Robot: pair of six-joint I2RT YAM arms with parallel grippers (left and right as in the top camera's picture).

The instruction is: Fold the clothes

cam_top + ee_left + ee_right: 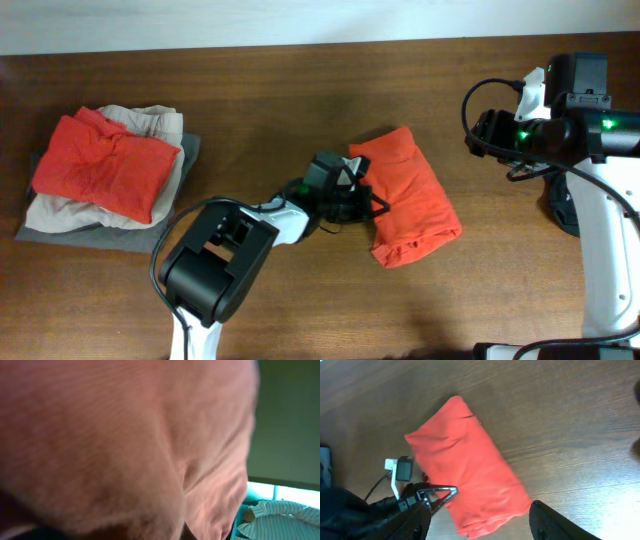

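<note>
You will find the folded orange shirt (405,195) lying flat, right of centre on the table (300,90). The left gripper (362,198) is pressed together, pinching the shirt's left edge. The right gripper (485,522) hangs spread at the right, clear of the shirt. A pile of clothes (105,175) sits at the left side.
</note>
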